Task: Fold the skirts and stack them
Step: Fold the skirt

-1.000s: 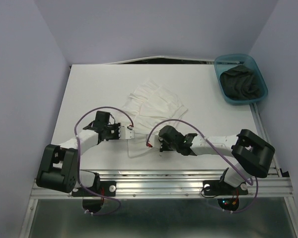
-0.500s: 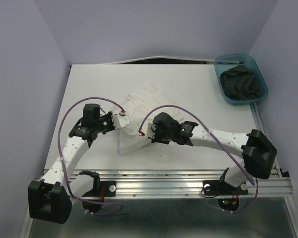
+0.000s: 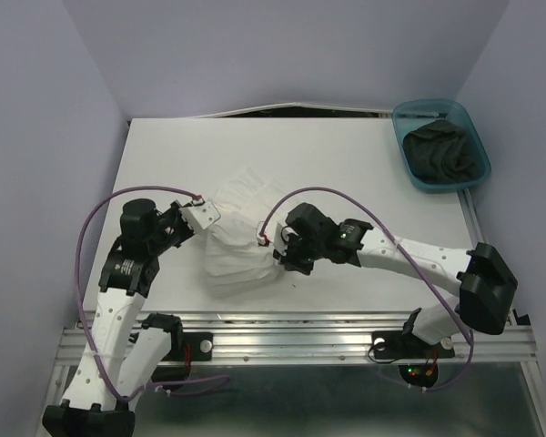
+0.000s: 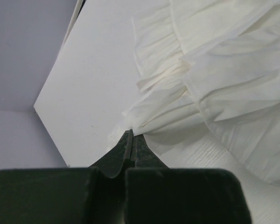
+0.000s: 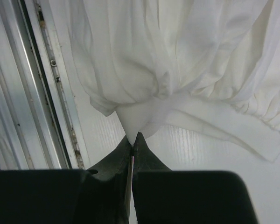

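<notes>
Only the overhead view takes in everything. The white skirt is bunched between the two arms over the front of the worktop. The black skirt lies in the teal bin at the far right corner, well apart.

The left wrist view shows the grip up close: the left fingers are clenched on a ruffled edge, with pleated tiers fanning away from them.

The right wrist view shows the right fingers clenched on a smooth pinch of the same skirt. A flat band of cloth trails to the right, and the metal rails run along the left.
</notes>
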Available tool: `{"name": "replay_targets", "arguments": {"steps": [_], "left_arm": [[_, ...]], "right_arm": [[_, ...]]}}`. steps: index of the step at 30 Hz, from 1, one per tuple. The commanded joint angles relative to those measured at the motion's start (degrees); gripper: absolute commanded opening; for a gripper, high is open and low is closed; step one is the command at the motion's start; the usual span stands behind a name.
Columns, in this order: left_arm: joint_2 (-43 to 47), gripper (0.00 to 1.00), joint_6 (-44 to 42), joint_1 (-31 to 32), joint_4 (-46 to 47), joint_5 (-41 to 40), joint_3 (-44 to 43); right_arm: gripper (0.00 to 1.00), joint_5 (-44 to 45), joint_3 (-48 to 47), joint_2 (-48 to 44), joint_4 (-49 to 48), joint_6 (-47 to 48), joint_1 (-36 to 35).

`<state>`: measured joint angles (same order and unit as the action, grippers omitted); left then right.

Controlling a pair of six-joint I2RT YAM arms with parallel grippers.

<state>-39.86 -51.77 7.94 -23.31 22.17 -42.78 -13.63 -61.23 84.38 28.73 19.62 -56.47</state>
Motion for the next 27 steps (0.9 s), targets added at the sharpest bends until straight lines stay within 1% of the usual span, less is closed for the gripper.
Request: {"name": "replay_targets", "arguments": {"steps": [1,5,9,12,17,22,24,27], "left_arm": [[0.4,0.00,6.4,-0.6,5.0,-1.3,-5.9],[-4.1,0.00,9.5,-0.5,8.5,-0.6,-10.0],[-8.6,0.00,11.2,-0.5,10.8,1.2,-13.7],[-14.6,0.00,11.3,-0.6,11.5,3.3,-17.1],[-20.7,0.00,10.9,-0.6,12.1,5.9,-20.8],[-23.4,0.00,9.1,-0.6,11.7,7.6,-20.0],[-22.9,0.00,6.6,-0.6,10.1,9.3,-17.8],[-19.4,0.00,1.4,-0.6,7.2,11.8,-14.0]], "right_arm": [[0.01,-8.4,-1.5,-3.6,1.0,-5.5,3.6],[0.01,-16.3,-1.7,-4.4,1.0,-8.4,6.8],[0.01,-21.2,-1.2,-4.0,0.2,-10.3,8.6],[0.01,-24.3,-0.4,-3.7,-1.0,-11.6,11.4],[0.01,-26.8,-2.0,-1.6,-2.4,-12.8,13.1],[0.01,-25.2,-5.1,1.0,-2.6,-12.5,13.1],[0.01,-25.0,-5.8,2.4,-2.5,-12.4,13.7],[0.01,-25.0,-5.3,3.0,-2.5,-12.3,13.7]]}}
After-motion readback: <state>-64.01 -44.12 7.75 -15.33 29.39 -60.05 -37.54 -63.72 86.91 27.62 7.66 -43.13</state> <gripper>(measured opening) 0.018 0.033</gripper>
